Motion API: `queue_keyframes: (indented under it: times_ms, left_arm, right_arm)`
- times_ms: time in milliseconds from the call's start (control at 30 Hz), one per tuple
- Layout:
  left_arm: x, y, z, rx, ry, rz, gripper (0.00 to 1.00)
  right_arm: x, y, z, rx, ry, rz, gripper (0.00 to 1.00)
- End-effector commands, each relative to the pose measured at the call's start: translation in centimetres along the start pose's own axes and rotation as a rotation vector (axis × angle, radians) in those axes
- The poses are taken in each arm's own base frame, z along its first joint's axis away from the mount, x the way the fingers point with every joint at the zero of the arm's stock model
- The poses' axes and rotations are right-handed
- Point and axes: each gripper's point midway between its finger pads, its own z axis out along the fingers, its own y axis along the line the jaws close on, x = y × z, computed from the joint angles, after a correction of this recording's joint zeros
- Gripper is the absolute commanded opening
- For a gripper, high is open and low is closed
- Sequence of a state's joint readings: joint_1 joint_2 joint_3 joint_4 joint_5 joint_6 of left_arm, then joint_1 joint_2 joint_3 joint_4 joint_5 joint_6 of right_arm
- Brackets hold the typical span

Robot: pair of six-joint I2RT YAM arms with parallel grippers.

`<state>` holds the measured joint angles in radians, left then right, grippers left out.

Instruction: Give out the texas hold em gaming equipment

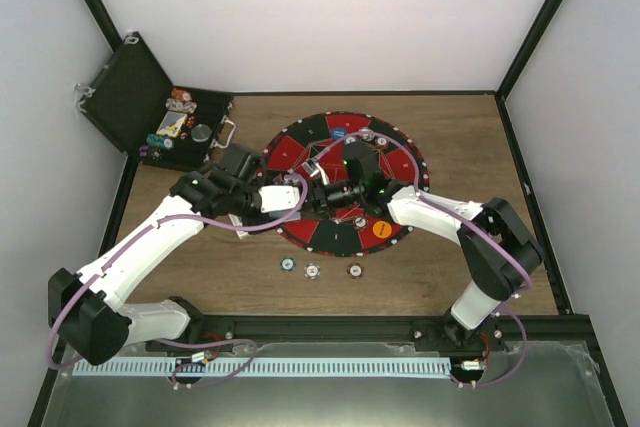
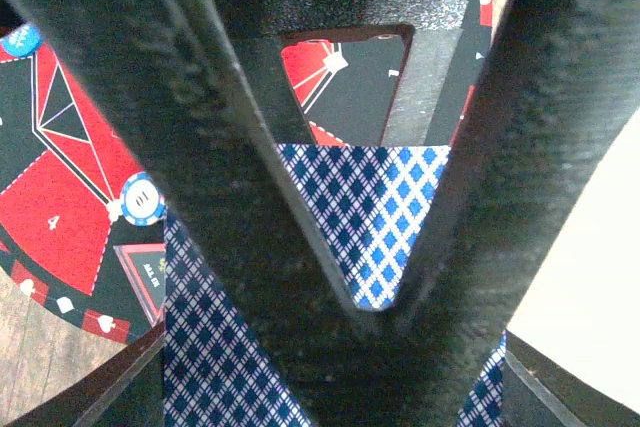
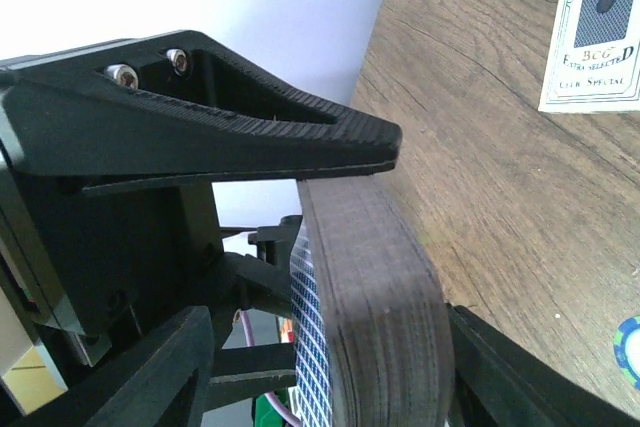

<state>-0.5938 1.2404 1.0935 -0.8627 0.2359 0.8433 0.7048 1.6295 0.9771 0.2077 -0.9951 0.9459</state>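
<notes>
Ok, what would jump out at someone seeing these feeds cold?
Over the round red-and-black mat mid-table, the right gripper clamps a thick deck of cards, while the left gripper, fingers apart, sits over a blue-diamond card back. Three striped chips sit in a row on the table before the mat, and an open black case stands far left.

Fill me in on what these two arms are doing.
Both arms meet over the round mat. The right gripper clamps the card deck; the left gripper, fingertips apart, is at the deck's top blue-backed card, apparently to peel it off. Three chips lie on the table before the mat.
</notes>
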Motion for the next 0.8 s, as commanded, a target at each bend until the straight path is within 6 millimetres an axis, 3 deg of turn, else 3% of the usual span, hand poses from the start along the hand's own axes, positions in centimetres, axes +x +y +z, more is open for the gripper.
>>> queue_keyframes:
  times_ms: [0,567,767]
  left_arm:
    - [-0.4,0.2,-0.5,0.003,-0.006,-0.005,0.04]
    - [-1.6,0.6,-1.1,0.018,-0.027,-0.018,0.04]
    - [-1.4,0.6,-1.2,0.016,-0.024,-0.027,0.04]
  right_arm:
    - [-0.3,0.9,0.6,-0.013,0.021,-0.035,0.64]
    - [0.3,-2.2,1.8,0.082,0.056,-0.004,0.67]
    - [0.0,-3.4,1.2,0.117,0.046,-0.004,0.67]
